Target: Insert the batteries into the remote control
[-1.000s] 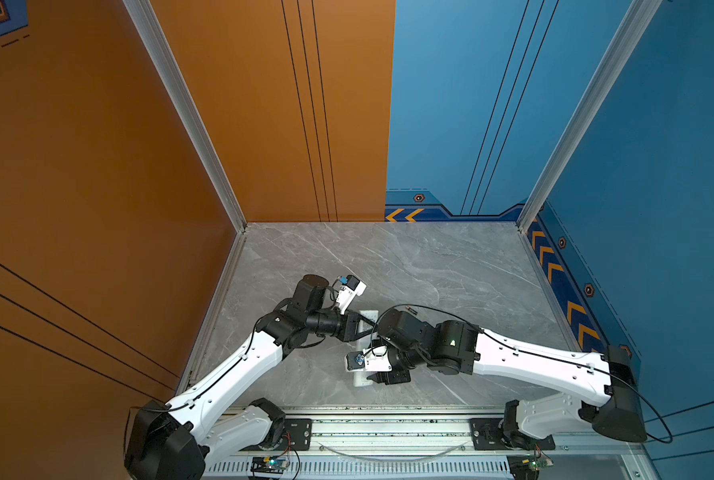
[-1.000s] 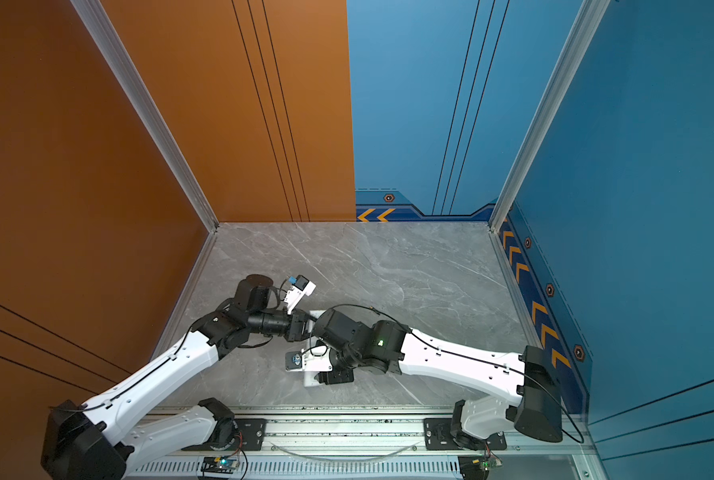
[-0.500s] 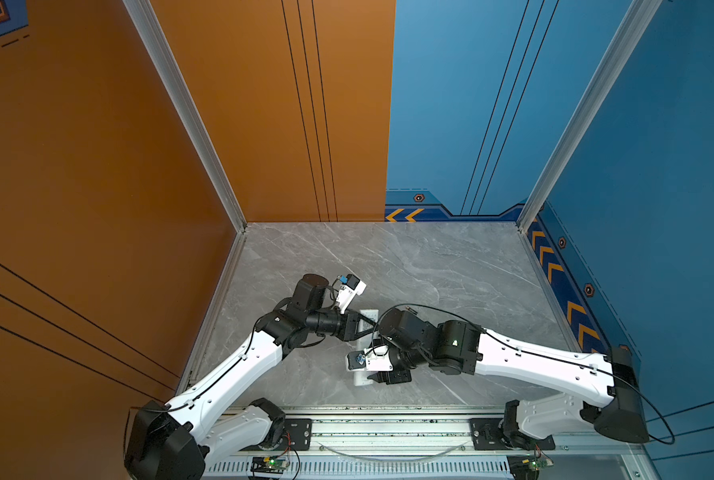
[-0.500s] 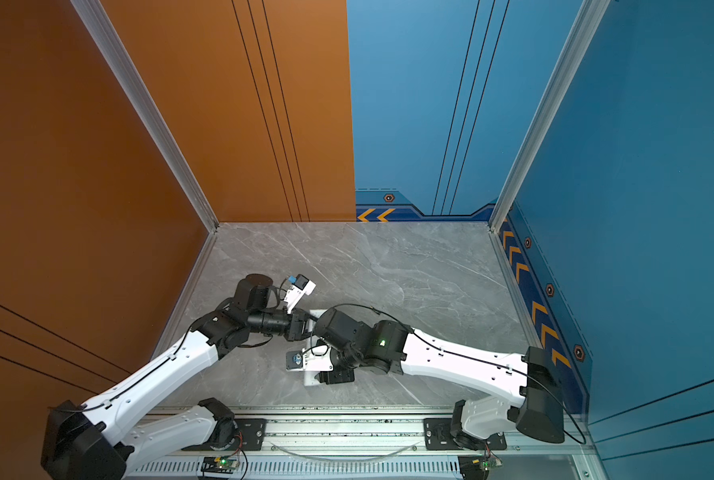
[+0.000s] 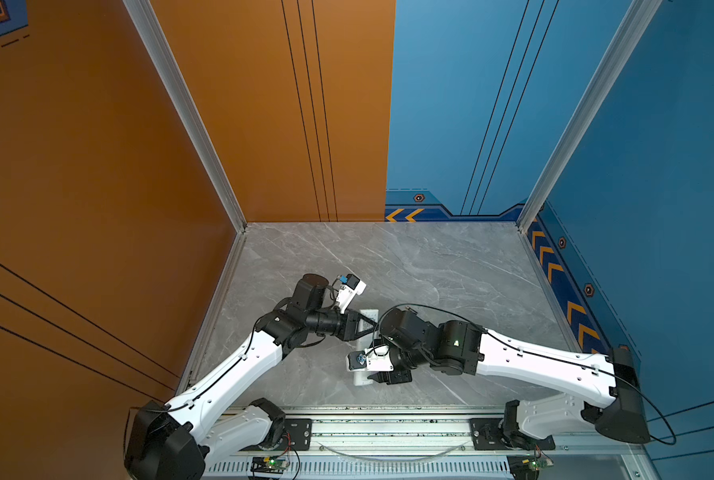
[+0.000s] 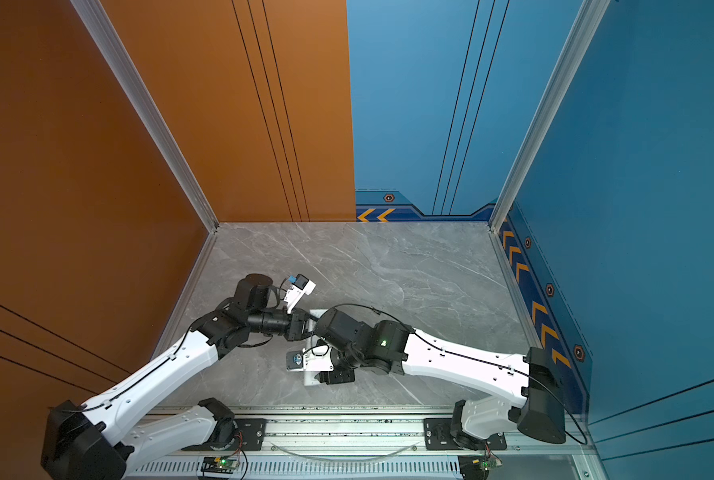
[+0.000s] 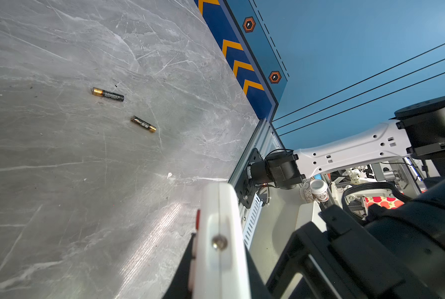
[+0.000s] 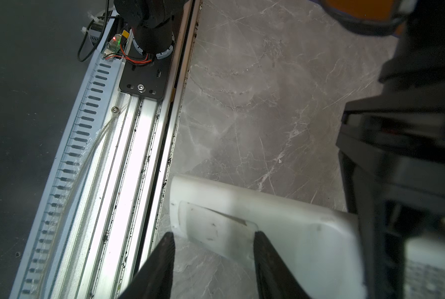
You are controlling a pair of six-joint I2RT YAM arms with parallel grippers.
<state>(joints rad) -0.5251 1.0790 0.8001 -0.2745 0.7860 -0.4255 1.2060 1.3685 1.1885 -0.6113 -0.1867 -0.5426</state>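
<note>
The remote control (image 7: 218,207) is a long white bar held edge-on above the grey table, a red button showing on its side. My left gripper (image 7: 217,271) is shut on one end of it. The other end (image 8: 281,214) shows its plain back with a rectangular cover panel (image 8: 216,227). My right gripper (image 8: 213,240) stands open there, fingertips (image 8: 169,243) apart at the panel's edge; contact is unclear. Both top views show the remote's ends (image 5: 358,379) (image 6: 310,380) and part of its middle between the left gripper (image 5: 365,327) and right gripper (image 5: 378,377). Two batteries (image 7: 108,94) (image 7: 143,124) lie apart on the table in the left wrist view.
An aluminium rail (image 5: 388,432) with both arm bases runs along the table's front edge, close to the remote's near end. An orange wall (image 5: 97,208) stands on the left and a blue wall (image 5: 658,208) on the right. The marble table (image 5: 388,257) stretches behind the arms.
</note>
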